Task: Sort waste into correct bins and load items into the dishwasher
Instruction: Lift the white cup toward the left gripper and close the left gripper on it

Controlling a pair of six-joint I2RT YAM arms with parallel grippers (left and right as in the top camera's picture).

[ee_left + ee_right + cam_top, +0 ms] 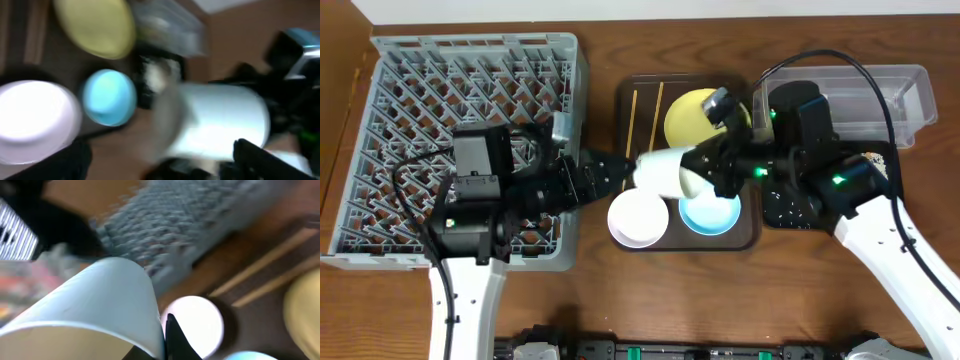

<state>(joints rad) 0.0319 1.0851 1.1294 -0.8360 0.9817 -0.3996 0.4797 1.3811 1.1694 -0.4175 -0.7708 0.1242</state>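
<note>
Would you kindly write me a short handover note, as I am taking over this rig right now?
The right gripper is shut on the rim of the white cup, holding it sideways above the brown tray.
The left gripper is open at the cup's base, not clamped; it looks like a handover.
On the brown tray: yellow plate, white bowl, light blue bowl, chopsticks.
The black tray holds food scraps; the clear tub sits behind it, contents unclear.
Done: no dishes show in the grey rack.
Left: rack the cup and the other dishes.
</note>
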